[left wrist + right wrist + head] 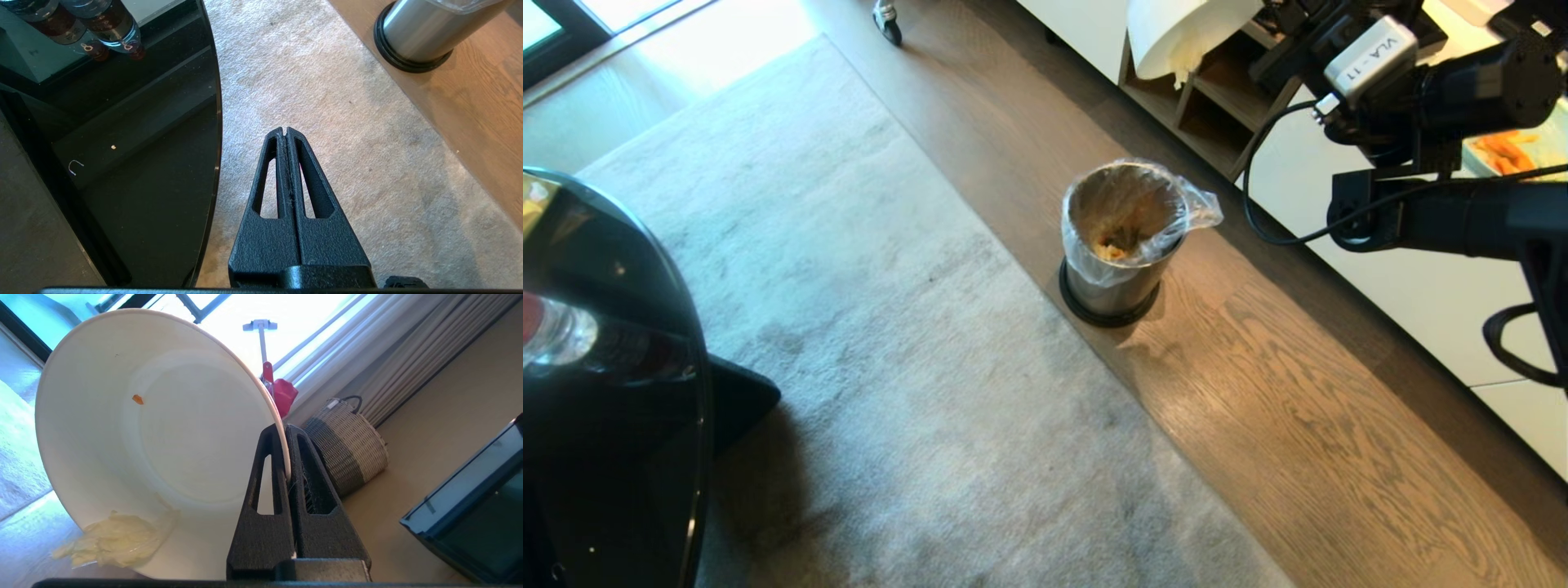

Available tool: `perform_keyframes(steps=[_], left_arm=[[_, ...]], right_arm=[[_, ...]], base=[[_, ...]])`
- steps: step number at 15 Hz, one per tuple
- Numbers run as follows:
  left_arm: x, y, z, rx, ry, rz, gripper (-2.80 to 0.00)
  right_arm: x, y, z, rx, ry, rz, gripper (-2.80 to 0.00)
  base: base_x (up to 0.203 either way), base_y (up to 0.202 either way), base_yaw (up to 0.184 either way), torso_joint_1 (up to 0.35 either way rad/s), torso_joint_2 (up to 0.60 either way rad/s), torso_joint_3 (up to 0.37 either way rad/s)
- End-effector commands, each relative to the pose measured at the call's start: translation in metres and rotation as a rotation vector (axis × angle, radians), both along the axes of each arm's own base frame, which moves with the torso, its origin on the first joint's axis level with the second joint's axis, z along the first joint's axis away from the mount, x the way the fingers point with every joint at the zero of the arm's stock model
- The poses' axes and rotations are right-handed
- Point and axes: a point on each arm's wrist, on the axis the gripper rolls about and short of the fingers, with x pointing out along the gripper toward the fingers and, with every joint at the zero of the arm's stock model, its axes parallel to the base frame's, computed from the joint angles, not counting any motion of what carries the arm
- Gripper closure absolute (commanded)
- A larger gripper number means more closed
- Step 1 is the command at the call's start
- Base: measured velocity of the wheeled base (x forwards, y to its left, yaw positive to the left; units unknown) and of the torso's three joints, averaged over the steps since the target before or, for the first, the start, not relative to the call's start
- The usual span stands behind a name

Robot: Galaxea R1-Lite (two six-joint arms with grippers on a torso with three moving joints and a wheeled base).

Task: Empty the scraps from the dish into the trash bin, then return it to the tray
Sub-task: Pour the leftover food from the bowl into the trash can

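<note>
Resting on the left, my left gripper (pixel 286 134) is pressed together over the carpet, holding nothing. One trash bin (pixel 1123 241) stands in the middle with scraps (pixel 1112 249) inside. On the right, my right gripper (pixel 284 435) pinches the rim of one white bowl (pixel 155 437), tipped up. It looks hard, smooth, breakable. One pale clump (pixel 114 539) clings.
</note>
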Motion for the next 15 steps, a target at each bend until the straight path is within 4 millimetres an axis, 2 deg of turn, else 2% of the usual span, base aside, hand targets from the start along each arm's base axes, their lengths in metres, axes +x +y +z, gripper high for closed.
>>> perform_keyframes(steps=[1,2,4,6,8,9,11,15], left_arm=[[0.000,0.000,0.000,-0.001,-0.002,0.000,0.00],[0.000,0.000,0.000,-0.001,0.000,0.000,0.00],[0.000,0.000,0.000,-0.001,0.000,0.000,0.00],[0.000,0.000,0.000,-0.001,0.000,0.000,0.00],[0.000,0.000,0.000,-0.001,-0.002,0.000,0.00],[0.000,0.000,0.000,-0.001,-0.002,0.000,0.00],[0.000,0.000,0.000,-0.001,-0.002,0.000,0.00],[0.000,0.000,0.000,-0.001,0.000,0.000,0.00]], right_arm=[[0.010,-0.002,-0.013,-0.002,-0.013,-0.019,0.00],[0.014,-0.003,-0.018,-0.004,-0.008,-0.027,0.00],[0.041,0.001,-0.054,-0.023,0.071,-0.031,0.00],[0.055,0.006,-0.076,-0.044,0.099,-0.042,0.00],[0.076,0.013,-0.115,-0.068,0.172,-0.040,0.00],[0.079,0.015,-0.122,-0.073,0.181,-0.041,0.00],[0.071,0.016,-0.107,-0.065,0.147,-0.033,0.00],[0.036,0.008,-0.048,-0.031,0.037,-0.017,0.00]], base=[[0.000,0.000,0.000,0.000,0.00,0.000],[0.000,0.000,0.000,0.000,0.00,0.000],[0.000,0.000,0.000,0.000,0.00,0.000],[0.000,0.000,0.000,0.000,0.00,0.000],[0.000,0.000,0.000,0.000,0.00,0.000],[0.000,0.000,0.000,0.000,0.00,0.000],[0.000,0.000,0.000,0.000,0.00,0.000],[0.000,0.000,0.000,0.000,0.00,0.000]])
